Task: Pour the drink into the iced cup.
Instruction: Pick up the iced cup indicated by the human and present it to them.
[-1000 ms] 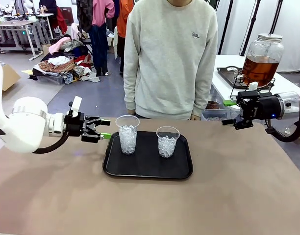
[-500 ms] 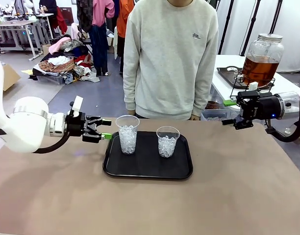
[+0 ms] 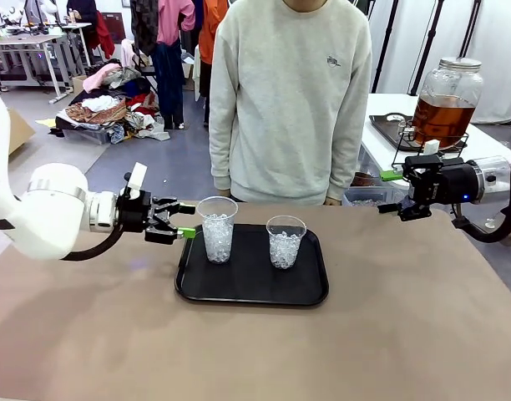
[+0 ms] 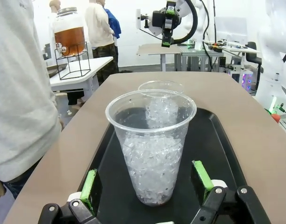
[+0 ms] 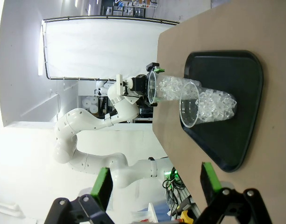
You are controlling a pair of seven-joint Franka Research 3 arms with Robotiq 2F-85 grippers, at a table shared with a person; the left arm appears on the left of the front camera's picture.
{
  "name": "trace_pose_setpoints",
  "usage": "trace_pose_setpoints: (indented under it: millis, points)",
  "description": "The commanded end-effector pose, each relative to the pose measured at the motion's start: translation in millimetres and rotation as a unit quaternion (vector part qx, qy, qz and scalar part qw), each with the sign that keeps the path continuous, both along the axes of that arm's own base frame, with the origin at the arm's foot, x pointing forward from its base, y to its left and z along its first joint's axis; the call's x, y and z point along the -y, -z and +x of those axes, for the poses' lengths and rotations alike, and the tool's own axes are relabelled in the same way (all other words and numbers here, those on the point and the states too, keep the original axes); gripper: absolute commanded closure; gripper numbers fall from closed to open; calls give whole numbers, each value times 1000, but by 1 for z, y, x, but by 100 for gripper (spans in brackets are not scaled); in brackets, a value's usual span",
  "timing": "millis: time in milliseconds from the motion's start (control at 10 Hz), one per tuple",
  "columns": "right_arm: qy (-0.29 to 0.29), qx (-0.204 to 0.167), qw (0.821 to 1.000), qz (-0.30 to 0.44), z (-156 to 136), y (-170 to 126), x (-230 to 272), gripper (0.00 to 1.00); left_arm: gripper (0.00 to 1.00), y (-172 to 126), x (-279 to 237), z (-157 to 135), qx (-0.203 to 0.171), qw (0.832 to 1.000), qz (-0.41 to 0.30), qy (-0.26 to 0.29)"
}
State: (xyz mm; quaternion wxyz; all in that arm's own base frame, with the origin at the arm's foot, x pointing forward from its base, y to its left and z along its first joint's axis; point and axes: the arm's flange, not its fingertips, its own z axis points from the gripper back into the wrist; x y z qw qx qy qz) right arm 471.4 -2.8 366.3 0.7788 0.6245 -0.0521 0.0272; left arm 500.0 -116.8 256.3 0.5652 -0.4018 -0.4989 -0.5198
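Observation:
Two clear plastic cups of ice stand on a black tray point(image 3: 251, 288): the left iced cup point(image 3: 217, 230) and the right one point(image 3: 285, 242). My left gripper point(image 3: 187, 220) is open just left of the left cup. In the left wrist view that cup point(image 4: 151, 149) stands just ahead of the green pads point(image 4: 89, 184) without touching them. The drink point(image 3: 443, 117) is amber liquid in a big glass jar on a wire stand on the side table at the right. My right gripper point(image 3: 391, 191) hangs open and empty in front of that table, away from the jar.
A person in a grey sweatshirt point(image 3: 289, 100) stands at the far edge, right behind the tray. The brown tabletop point(image 3: 239, 351) is bare around the tray. In the right wrist view both cups point(image 5: 199, 105) and the tray point(image 5: 236, 140) lie ahead of the open fingers.
My left gripper has crept a little to the right, closer to the left cup. The right arm, cups and person have not moved.

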Motion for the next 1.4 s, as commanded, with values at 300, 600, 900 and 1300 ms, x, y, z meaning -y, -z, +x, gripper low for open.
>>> trace_pose_setpoints:
  millis: [300, 600, 900, 1300]
  points:
    - [2, 1, 1000, 0, -1, -1, 0, 0, 0, 4, 5, -4, 0, 1000, 6, 17]
    - [2, 1, 1000, 0, -1, -1, 0, 0, 0, 6, 11, -4, -3, 1000, 5, 29]
    - [2, 1, 1000, 0, -1, -1, 0, 0, 0, 7, 16, -3, -6, 999, 5, 36]
    - [2, 1, 1000, 0, -1, -1, 0, 0, 0, 9, 25, 2, -8, 999, -6, 33]
